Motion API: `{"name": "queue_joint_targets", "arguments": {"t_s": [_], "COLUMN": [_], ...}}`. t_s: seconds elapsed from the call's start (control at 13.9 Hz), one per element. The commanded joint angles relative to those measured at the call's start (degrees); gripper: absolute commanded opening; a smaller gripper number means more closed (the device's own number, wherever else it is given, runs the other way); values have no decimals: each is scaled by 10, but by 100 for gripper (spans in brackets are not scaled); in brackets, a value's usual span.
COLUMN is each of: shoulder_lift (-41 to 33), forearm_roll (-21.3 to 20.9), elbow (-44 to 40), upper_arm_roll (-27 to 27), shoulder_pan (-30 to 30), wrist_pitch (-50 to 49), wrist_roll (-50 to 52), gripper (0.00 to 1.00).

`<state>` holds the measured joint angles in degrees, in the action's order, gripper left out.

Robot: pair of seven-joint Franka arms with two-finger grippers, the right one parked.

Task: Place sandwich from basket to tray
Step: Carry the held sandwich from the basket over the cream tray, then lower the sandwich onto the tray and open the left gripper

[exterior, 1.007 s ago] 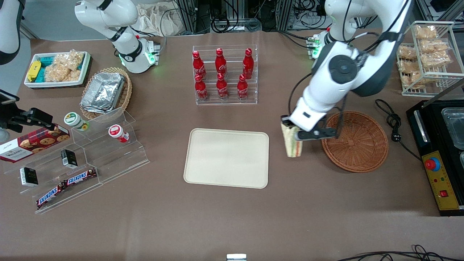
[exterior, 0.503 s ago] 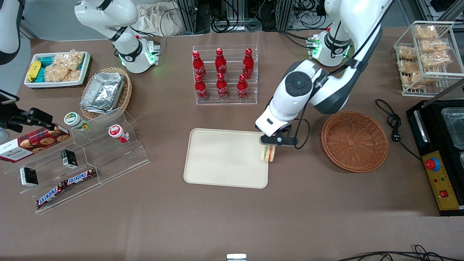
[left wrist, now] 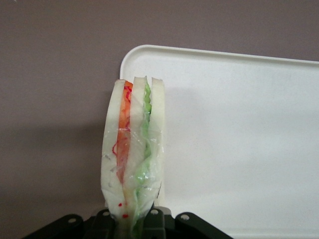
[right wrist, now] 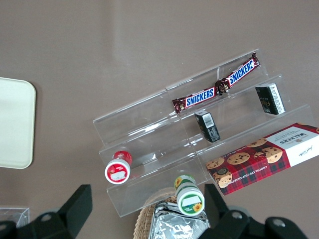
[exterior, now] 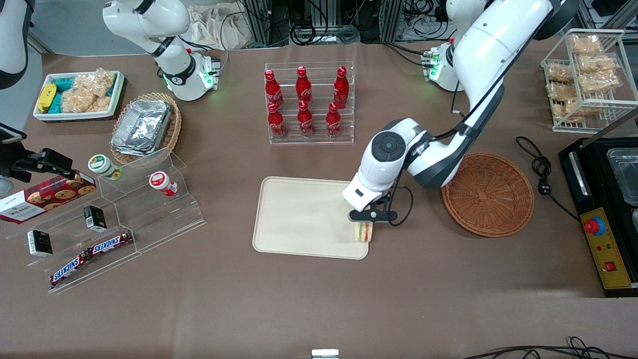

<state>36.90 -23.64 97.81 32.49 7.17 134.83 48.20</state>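
The end effector (exterior: 364, 223) is closed on the sandwich (exterior: 363, 232), which is gripped at one end and held upright, its bread slices and its orange and green filling seen edge-on in the wrist view (left wrist: 132, 159). The sandwich is wrapped in clear film. It is held over the corner of the tray (exterior: 299, 219) that lies nearer to the front camera and toward the basket; whether it touches the tray cannot be told. In the wrist view the rounded corner of the tray (left wrist: 234, 139) is seen just beside the sandwich, with part of the sandwich over the bare tabletop (left wrist: 55, 99).

The basket (exterior: 487, 194) is seen beside the tray, toward the working arm's end of the tabletop (exterior: 319, 299), and nothing is held in it. A clear rack of red bottles (exterior: 305, 102) stands farther from the front camera than the tray. A clear stepped stand (exterior: 124, 219) with snack bars and small jars lies toward the parked arm's end.
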Motion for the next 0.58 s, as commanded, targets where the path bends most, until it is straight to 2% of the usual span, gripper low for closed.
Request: {"name": "queue_joint_targets", "arguments": {"t_s": [0.0, 0.14, 0.29, 0.5], "shoulder_lift": [18, 31, 39, 38], "forearm_roll": [-16, -18, -42, -45], "elbow": [-22, -21, -21, -19], "upper_arm_roll": [-6, -8, -8, -15], "shoulder_pan": [41, 41, 41, 40], "wrist_pitch": [3, 21, 23, 23], "wrist_roll": [16, 15, 17, 15], "gripper": [0, 0, 0, 0]}}
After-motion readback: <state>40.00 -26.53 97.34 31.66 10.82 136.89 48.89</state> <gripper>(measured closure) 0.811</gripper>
